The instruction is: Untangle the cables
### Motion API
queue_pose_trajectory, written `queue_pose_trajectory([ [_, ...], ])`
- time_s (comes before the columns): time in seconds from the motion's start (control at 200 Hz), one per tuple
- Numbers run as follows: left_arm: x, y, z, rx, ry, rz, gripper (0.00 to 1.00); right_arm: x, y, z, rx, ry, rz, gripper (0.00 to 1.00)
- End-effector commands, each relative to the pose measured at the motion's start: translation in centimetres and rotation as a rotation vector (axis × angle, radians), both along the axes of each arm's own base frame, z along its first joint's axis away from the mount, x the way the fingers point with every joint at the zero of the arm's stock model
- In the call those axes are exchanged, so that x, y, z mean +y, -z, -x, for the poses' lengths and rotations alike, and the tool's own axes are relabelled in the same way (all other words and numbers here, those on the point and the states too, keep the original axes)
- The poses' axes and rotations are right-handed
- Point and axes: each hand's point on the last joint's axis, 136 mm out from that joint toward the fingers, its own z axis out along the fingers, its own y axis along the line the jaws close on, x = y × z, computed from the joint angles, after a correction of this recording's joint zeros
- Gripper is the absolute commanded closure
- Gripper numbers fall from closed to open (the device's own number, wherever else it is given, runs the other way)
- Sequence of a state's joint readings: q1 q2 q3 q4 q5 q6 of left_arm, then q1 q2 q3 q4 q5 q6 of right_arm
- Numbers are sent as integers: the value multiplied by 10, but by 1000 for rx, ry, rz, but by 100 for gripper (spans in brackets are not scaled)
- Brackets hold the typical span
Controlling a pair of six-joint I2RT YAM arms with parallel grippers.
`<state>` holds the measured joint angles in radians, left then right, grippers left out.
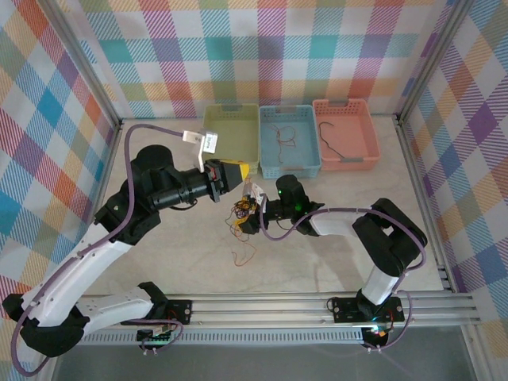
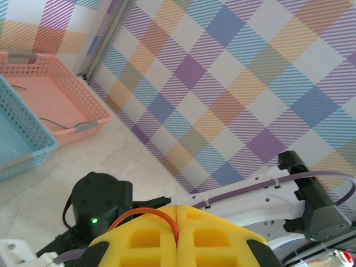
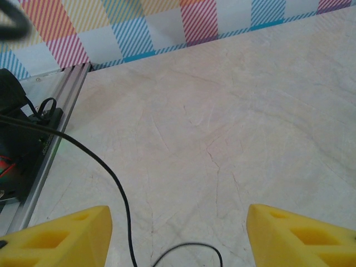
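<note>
Left gripper [image 2: 177, 218]: jaws pinched tight on a red-orange cable [image 2: 146, 213], probably to draw it out of the tangle [image 1: 243, 213] at centre frame hanging in the air. Right gripper [image 3: 178, 225]: jaws wide, with a black cable [image 3: 115, 179] running between them ungripped. Upper middle of the top view: blue basket [image 1: 290, 170] holds a thin reddish strand [image 1: 283, 136]; pink basket [image 1: 349, 163] holds a dark strand [image 1: 329, 141].

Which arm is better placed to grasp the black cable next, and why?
Right, probably. The right pincer stands open with the black cable passing between its jaws. The left pincer is shut on the red-orange cable, so it is occupied.
</note>
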<state>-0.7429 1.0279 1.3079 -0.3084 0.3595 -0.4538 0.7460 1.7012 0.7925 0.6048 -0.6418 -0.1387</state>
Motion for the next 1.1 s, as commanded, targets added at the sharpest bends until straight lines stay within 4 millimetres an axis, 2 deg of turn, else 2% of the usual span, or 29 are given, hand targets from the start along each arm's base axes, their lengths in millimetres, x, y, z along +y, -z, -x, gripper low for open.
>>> queue_pose_trajectory([
  [0.0,1,-35,5,-63,24,88,100,8,-17,4,-44,-53,-63,34],
  [0.21,9,-39,-9,-76,-73,113,100,5,-27,10,-71,-61,-116,33],
  [0.49,4,-48,-17,-83,-86,178,100,2,-36,14,-75,-62,-167,30],
  [0.81,-5,-52,-18,-62,-43,212,100,3,-37,11,-73,-44,-175,33],
  [1.095,-11,-63,-16,-53,-10,262,100,2,-35,4,-72,2,-159,34],
])
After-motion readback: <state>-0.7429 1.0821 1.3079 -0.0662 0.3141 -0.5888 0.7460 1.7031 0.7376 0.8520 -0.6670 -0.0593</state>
